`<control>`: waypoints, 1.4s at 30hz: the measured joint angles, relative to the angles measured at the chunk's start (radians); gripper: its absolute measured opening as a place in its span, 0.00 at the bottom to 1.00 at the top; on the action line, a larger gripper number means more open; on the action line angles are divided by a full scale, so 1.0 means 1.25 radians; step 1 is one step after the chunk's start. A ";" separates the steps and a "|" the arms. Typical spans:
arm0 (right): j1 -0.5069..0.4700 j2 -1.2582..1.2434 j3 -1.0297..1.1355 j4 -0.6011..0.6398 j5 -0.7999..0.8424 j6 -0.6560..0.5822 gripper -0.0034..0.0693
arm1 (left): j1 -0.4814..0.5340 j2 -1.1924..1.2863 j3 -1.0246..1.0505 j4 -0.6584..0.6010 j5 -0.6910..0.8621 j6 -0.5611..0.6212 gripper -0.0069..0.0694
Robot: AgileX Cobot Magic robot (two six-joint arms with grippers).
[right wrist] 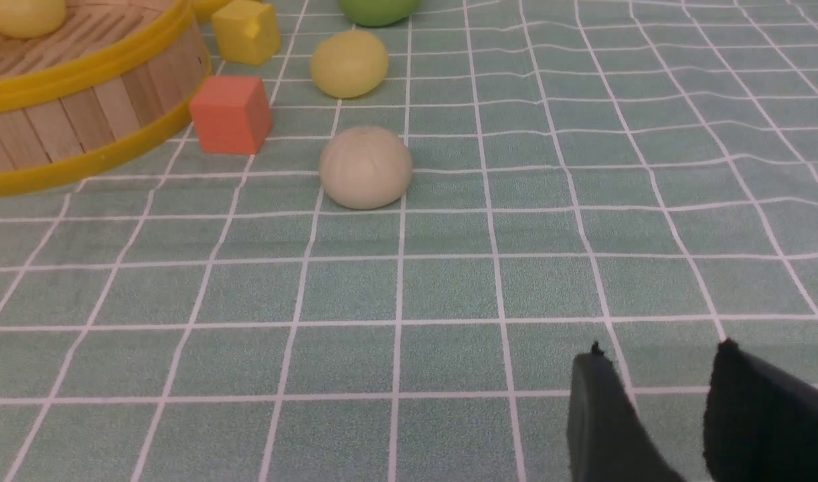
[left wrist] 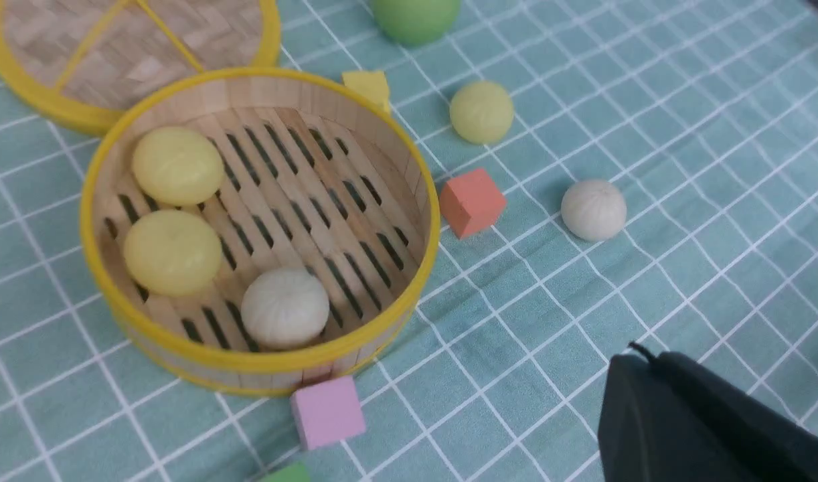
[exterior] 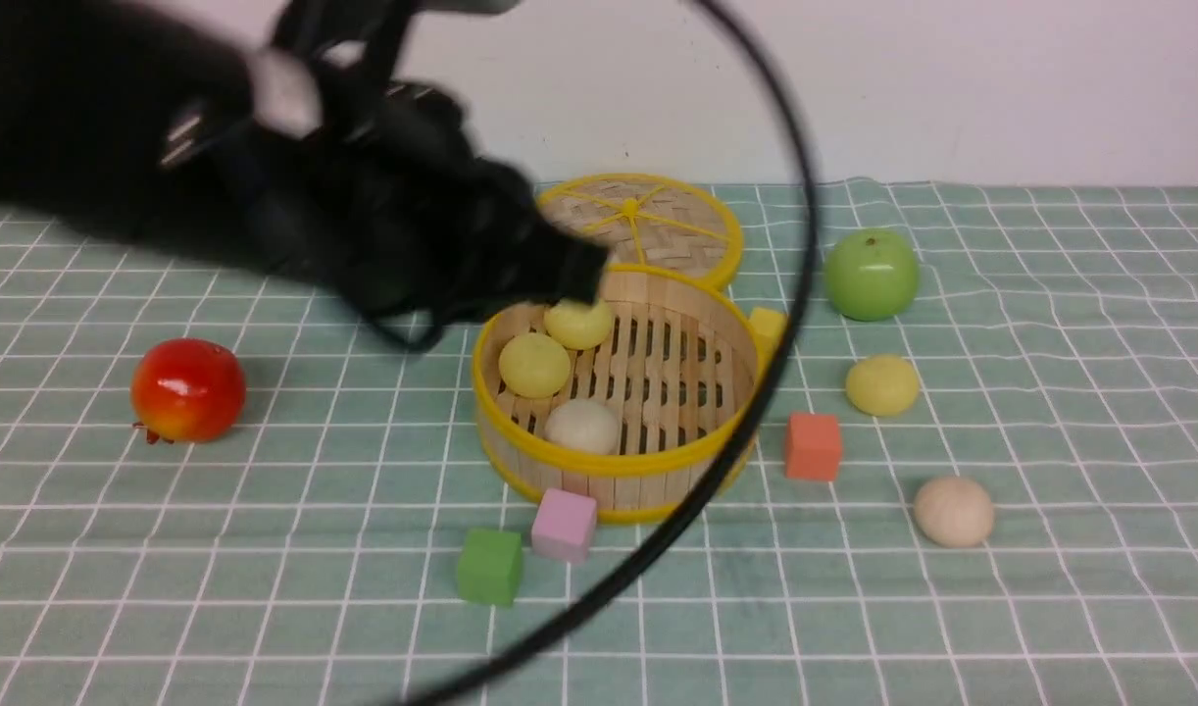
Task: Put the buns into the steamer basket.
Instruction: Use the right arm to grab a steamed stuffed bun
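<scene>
Basket sits mid-cloth, open. Lid lies flat just behind it; can't tell if rims touch.

3 buns are in the basket, all on its L half:
- far yellow bun by the back wall
- near yellow bun just beside it
- white bun at the front wall

2 buns are out on the cloth, R of the basket. Loose yellow bun is near the green apple. Beige bun is nearer the camera, apart from both.

Cubes around the basket:
- yellow cube at its R wall
- orange cube just off its R front
- pink cube against its front rim
- green cube next to the pink one

Red fruit lies far L, well apart.

L gripper is blurred in front view. It hangs over the basket's back-L rim, tip well up in the air. L wrist view shows its dark fingers together, so it's clenched.

R gripper is low over bare cloth, fingers parted w/ cloth showing btwn them. It's released, nothing held. Beige bun lies ahead of it, apart, orange cube beyond.

Black cable arcs across front view, crossing the basket's R side.
</scene>
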 joint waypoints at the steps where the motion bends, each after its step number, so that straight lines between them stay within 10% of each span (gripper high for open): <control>1: 0.000 0.000 0.000 0.000 0.000 0.000 0.38 | 0.000 -0.018 0.022 -0.001 -0.013 0.000 0.07; 15: 0.000 0.000 0.001 0.006 -0.012 0.002 0.38 | -0.003 -0.581 0.597 -0.046 -0.335 -0.001 0.07; 28: 0.000 0.000 0.007 0.353 -0.238 0.201 0.38 | -0.003 -0.730 0.731 -0.050 -0.329 -0.001 0.07; 37: 0.041 0.469 -0.395 0.253 0.261 -0.065 0.24 | -0.003 -0.730 0.733 -0.050 -0.310 -0.001 0.07; 42: 0.049 0.772 -0.572 0.220 0.333 -0.118 0.16 | -0.003 -0.731 0.733 -0.050 -0.308 -0.001 0.07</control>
